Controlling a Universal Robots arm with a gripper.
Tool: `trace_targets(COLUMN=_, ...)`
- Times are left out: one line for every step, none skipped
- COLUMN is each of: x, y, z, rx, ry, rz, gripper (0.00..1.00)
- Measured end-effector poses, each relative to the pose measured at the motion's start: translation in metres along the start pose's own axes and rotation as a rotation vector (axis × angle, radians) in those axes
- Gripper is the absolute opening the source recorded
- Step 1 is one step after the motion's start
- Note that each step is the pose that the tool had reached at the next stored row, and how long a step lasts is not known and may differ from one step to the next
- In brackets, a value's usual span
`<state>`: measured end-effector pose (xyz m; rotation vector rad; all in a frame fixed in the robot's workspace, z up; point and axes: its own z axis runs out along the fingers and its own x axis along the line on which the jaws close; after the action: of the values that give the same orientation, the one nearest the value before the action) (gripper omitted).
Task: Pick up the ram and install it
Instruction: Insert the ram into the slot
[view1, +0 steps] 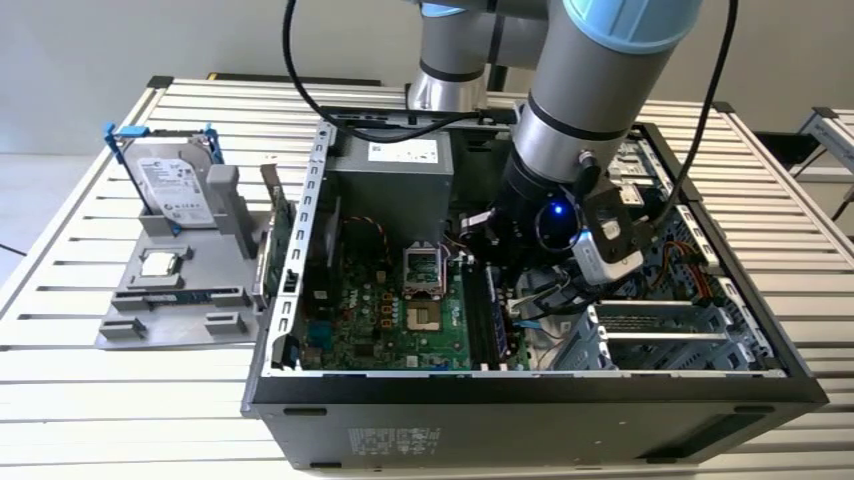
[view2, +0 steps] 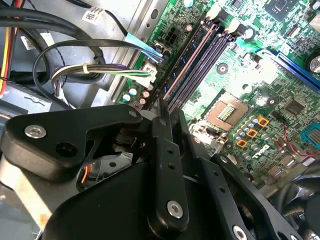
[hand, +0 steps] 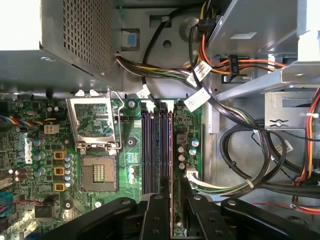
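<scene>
The ram (hand: 174, 150) is a thin stick seen edge-on between my gripper's two black fingers in both wrist views. My gripper (hand: 174, 192) is shut on it near one end. The ram (view2: 186, 62) lies along the outermost of the dark memory slots (hand: 155, 150) on the green motherboard (hand: 45, 150), on the side nearest the cable bundle. How deep it sits in the slot I cannot tell. In the exterior view my gripper (view1: 501, 295) is down inside the open computer case (view1: 534, 385), right of the CPU socket (view1: 420, 290).
The open CPU socket (hand: 100, 172) lies beside the slots. Thick cables (hand: 240, 145) and a drive cage crowd the other side, with the power supply (hand: 75, 30) beyond. Outside the case a grey fixture (view1: 147, 325) holds a hard drive (view1: 174, 190); a green expansion card (view1: 280, 245) stands by the case wall.
</scene>
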<state>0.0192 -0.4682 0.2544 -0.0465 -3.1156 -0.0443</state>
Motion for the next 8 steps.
trace_targets(x=0.0000, y=0.0000, z=0.0000, rx=0.0000, ry=0.0000, rz=0.000, gripper=0.00)
trace_targets(x=0.0000, y=0.0000, z=0.0000, rx=0.0001, ry=0.0000, rz=0.000, gripper=0.00)
trace_targets(x=0.0000, y=0.0000, z=0.0000, rx=0.0002, ry=0.0000, rz=0.000, gripper=0.00)
trace_targets(x=0.0000, y=0.0000, z=0.0000, rx=0.0002, ry=0.0000, rz=0.000, gripper=0.00)
trace_targets(x=0.0000, y=0.0000, z=0.0000, rx=0.0003, ry=0.0000, rz=0.000, gripper=0.00)
trace_targets(x=0.0000, y=0.0000, z=0.0000, rx=0.0003, ry=0.0000, rz=0.000, gripper=0.00)
trace_targets(x=0.0000, y=0.0000, z=0.0000, rx=0.0003, ry=-0.0001, rz=0.000, gripper=0.00)
trace_targets(x=0.0000, y=0.0000, z=0.0000, rx=0.0004, ry=-0.0001, rz=0.000, gripper=0.00)
